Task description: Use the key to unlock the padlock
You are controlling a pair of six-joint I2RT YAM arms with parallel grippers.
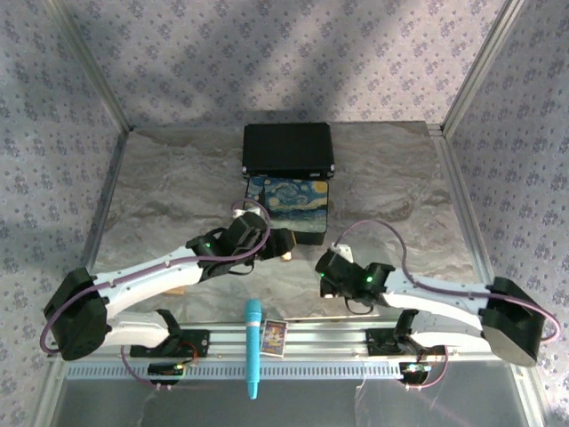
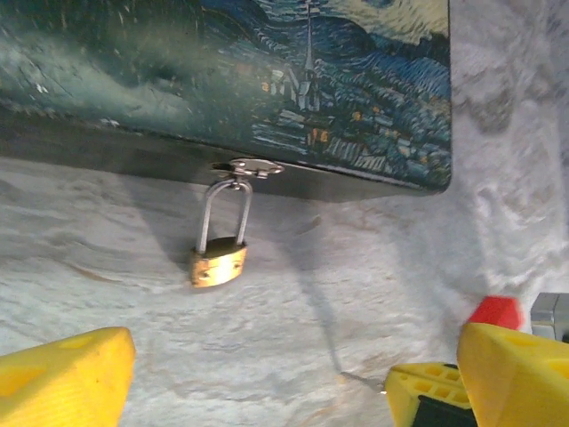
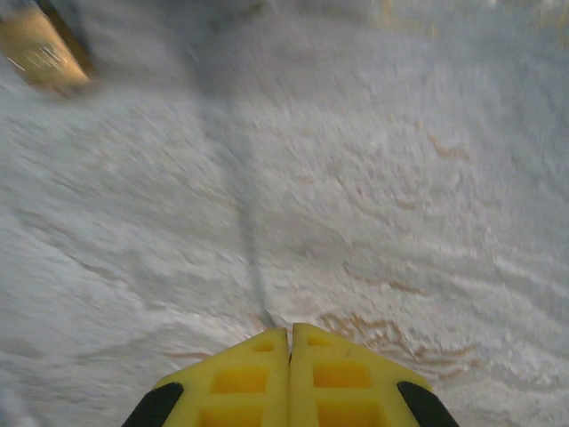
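Claw on the right arm (image 3: pixel 290 336) is squeezed tight shut. A thin silver bit pokes out from its tip. I think that is the key (image 2: pixel 363 380), so the key looks picked up. That part of the job seems done.

Just beside it is the left claw (image 2: pixel 293 356). Its two yellow fingers (image 2: pixel 62 374) are spread wide, with nothing between them. Under both claws is the grey bench (image 2: pixel 133 302).

Farther out, in front of the left claw and off to the left of the key's tip, is the padlock (image 2: pixel 218 263). It is small and gold. Its silver loop (image 2: pixel 213 209) is hooked through a little metal catch (image 2: pixel 249 166) on the front edge of the painted box (image 2: pixel 356 89). The loop looks pushed all the way in, so I think the padlock is locked. The key and the padlock are apart, with bare bench between them.

So most of the job is left. The key has to reach the padlock, slide into its hole and turn until the loop pops up. I cannot see the hole from here. The open left claw may need to hold the padlock steady first.
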